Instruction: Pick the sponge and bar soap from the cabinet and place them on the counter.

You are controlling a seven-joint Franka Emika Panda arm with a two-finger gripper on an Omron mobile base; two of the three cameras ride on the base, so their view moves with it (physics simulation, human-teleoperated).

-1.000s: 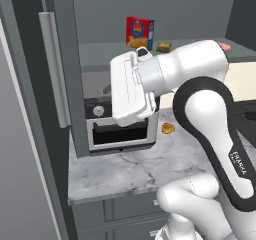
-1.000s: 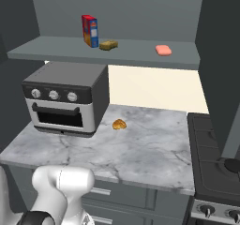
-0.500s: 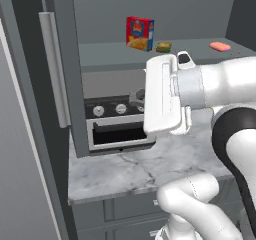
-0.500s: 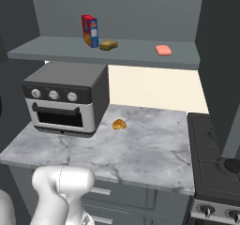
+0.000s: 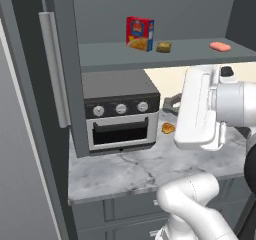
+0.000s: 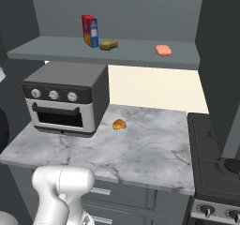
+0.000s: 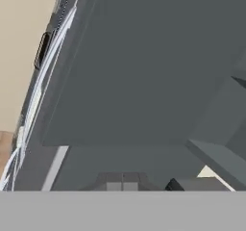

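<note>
We are keeping our claw [image 7: 123, 183] pressed together, its two small dark tips side by side at the bottom of the hand view, gripping nothing and touching nothing. Ahead of it we are seeing dark grey cabinet panels and a pale beige wall strip.

We are holding our white hand in the air out in front of the white-grey veined marble desk [image 5: 125, 169], clear of the silver toaster oven with three knobs [image 5: 120, 115] and in front of a small glossy orange-yellow lump [image 6: 119, 124] lying on the desk.

Above, in the tall dark grey wall cabinet [image 5: 60, 59], the grey shelf [image 6: 136, 50] is carrying everything we are after. The small dull tan-yellow sponge with a darker olive side [image 6: 108, 44] is sitting just beside the red and yellow cardboard box [image 6: 90, 30], on its right. The flat salmon-pink bar soap with rounded corners [image 6: 163, 50] is lying well apart from them, further right along the shelf. Both are resting flat.

Since half a second ago, we have been swinging our hand further right and lower in the left base view; the sponge, soap, box and lump are staying where they were.
</note>
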